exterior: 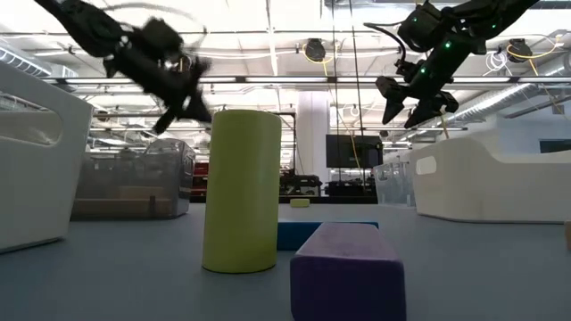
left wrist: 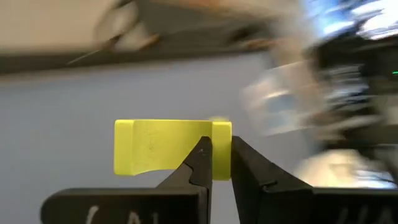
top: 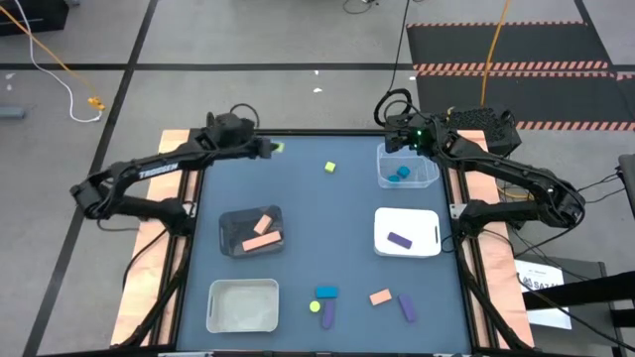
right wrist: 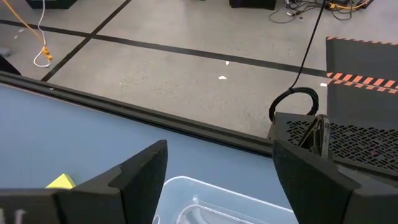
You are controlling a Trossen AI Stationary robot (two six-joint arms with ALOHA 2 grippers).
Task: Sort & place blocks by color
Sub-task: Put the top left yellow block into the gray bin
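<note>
Purple block [exterior: 346, 270] cropped at frame bottom; left fingers [left wrist: 219, 163] apparently gripping blurred yellow-green block [left wrist: 163, 153]; right fingers [right wrist: 217, 171] spread.

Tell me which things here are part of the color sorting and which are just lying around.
Part of the job: yellow-green block in the left gripper; loose blocks, like the purple bar; clear bin under the open right gripper; dark bin; white tray; white bin.

Lying about: floor cables; striped mat.

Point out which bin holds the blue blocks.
The clear bin at the table's far right, under the right gripper; the white tray holds purple, the dark bin salmon.
</note>
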